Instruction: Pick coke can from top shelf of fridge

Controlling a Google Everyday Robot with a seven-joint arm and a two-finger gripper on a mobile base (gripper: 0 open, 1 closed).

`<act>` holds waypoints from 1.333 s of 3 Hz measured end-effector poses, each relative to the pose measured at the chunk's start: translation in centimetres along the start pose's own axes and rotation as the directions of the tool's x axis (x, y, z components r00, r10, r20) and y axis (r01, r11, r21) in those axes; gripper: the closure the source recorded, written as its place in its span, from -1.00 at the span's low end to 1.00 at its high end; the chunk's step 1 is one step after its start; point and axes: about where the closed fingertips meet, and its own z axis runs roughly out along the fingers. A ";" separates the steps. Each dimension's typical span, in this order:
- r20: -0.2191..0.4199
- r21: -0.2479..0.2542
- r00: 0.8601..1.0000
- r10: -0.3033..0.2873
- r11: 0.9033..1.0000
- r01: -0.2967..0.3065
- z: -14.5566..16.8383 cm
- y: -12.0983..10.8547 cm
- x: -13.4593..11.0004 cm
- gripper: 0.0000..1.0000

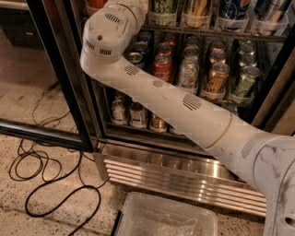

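At top left on the top shelf [207,30] of the fridge [184,179], the coke can [97,3] shows only its red base, just left of the white arm [152,92]. The gripper is out of view past the upper edge, so its state can't be told. Same shelf rightward: green can [163,7], gold can [197,9], Pepsi can [233,9]. On the floor is a clear plastic bin [138,203], contents unclear.

The white arm [156,97] reaches from lower right into the open fridge [184,175], its joint in front of the top shelf [216,30]. The gripper is out of frame above. A red can [96,3] sits beside the arm.
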 end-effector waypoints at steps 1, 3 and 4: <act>-0.001 0.000 1.000 -0.001 1.000 0.001 -0.2 -0.1 -0.3 1.00; -0.010 -0.003 1.000 0.004 1.000 -0.004 -1.5 -0.1 -2.0 1.00; -0.017 -0.003 1.000 0.009 1.000 -0.010 -2.1 -0.1 -2.9 1.00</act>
